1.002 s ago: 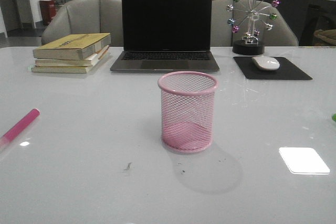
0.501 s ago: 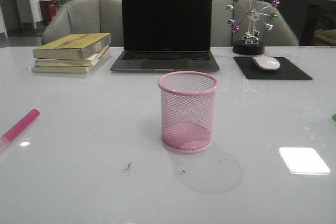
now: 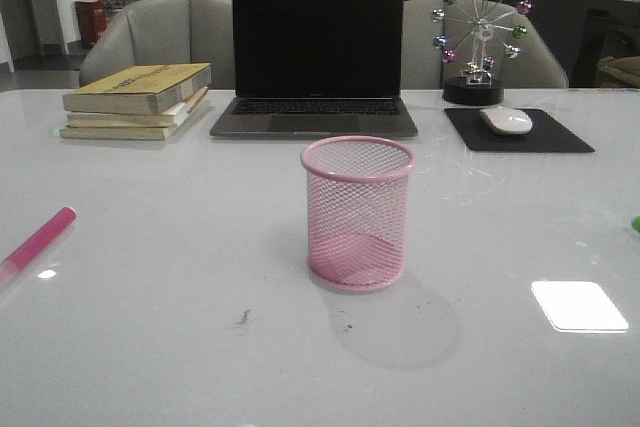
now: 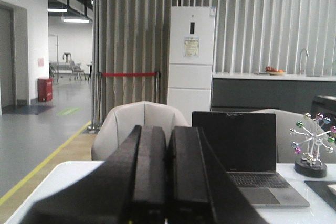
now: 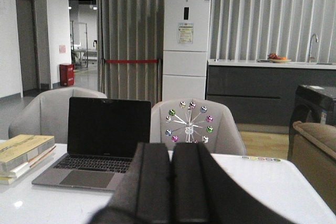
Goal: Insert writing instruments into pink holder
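Note:
The pink holder point(image 3: 357, 213), a mesh cup, stands upright and empty in the middle of the white table. A pink-magenta pen point(image 3: 37, 240) lies flat at the table's left edge. Only a sliver of the lime green pen point(image 3: 635, 224) shows at the right edge. Neither arm appears in the front view. In the left wrist view my left gripper point(image 4: 167, 129) is shut with nothing between its black fingers. My right gripper point(image 5: 171, 146) is likewise shut and empty in the right wrist view. Both wrist cameras look level across the table, and neither shows the cup or the pens.
Behind the cup stands an open laptop point(image 3: 316, 57). A stack of books point(image 3: 137, 99) lies at the back left. At the back right are a white mouse point(image 3: 506, 119) on a black pad and a ferris-wheel ornament point(image 3: 479, 37). Grey chairs stand behind the table.

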You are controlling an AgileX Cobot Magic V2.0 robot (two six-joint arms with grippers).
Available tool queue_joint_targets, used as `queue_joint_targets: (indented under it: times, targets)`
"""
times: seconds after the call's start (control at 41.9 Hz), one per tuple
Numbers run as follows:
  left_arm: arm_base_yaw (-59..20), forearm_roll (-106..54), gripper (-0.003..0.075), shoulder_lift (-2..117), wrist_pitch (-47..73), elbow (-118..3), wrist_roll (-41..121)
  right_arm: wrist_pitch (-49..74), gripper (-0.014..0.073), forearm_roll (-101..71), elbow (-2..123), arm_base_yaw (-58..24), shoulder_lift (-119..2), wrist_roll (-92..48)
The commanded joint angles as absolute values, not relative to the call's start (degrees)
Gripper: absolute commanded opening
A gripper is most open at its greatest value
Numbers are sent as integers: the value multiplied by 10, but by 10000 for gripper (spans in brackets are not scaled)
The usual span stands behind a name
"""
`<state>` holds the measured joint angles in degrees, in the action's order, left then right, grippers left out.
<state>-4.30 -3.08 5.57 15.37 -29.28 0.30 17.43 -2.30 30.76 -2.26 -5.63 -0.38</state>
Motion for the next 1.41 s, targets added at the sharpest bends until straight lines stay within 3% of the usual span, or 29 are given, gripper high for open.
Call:
queue_joint_targets:
  times: [0.0,0.143,0.43,0.668,0.764,0.811,0.907,0.979,1.05,1.384]
  targets:
    - [-45,-37,100,121,183,-374,-3,209,69,-22,385,-23,-123,-8]
    - [-45,-37,100,188,262,-435,-3,288,69,-22,437,-23,-186,-8]
    - [-45,-37,100,284,369,-438,-3,455,69,-22,436,-23,-282,-8]
    - [-45,-37,101,348,378,-438,-3,517,70,-22,436,-23,-350,-8]
    - [-45,-37,113,369,376,-438,0,519,126,-22,436,-23,-372,-8]
    - [-45,-32,155,380,375,-438,0,519,205,-22,436,-23,-383,-8]
    - [-47,-30,333,394,372,-438,11,518,408,-22,436,-23,-406,-8]
    - [-54,-32,481,401,366,-438,14,514,499,-21,436,-22,-427,-5]
    - [-73,-35,575,407,359,-438,14,504,509,-14,436,-15,-453,10]
    - [-255,-37,581,411,358,-432,14,436,498,-7,486,39,-671,17]
